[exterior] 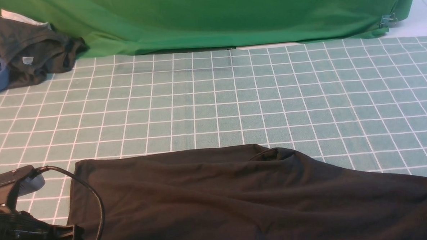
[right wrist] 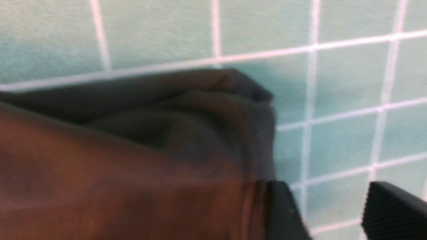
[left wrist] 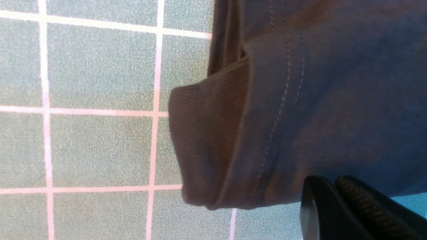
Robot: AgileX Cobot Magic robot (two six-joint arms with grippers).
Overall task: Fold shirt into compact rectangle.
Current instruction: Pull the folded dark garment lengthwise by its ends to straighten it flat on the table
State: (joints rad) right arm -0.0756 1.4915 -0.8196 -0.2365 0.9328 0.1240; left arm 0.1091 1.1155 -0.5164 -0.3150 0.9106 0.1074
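You work an early fold of the black T-shirt point(exterior: 188, 193), left end effector point(left wrist: 330, 181) closed, right end effector point(right wrist: 328, 191) open, its next move likely an edge grip.

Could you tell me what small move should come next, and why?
Probably lower the open right gripper so its jaws straddle the shirt's edge: one finger already overlaps the cloth in view, the other is over bare grid, and nothing is between them but tablecloth.
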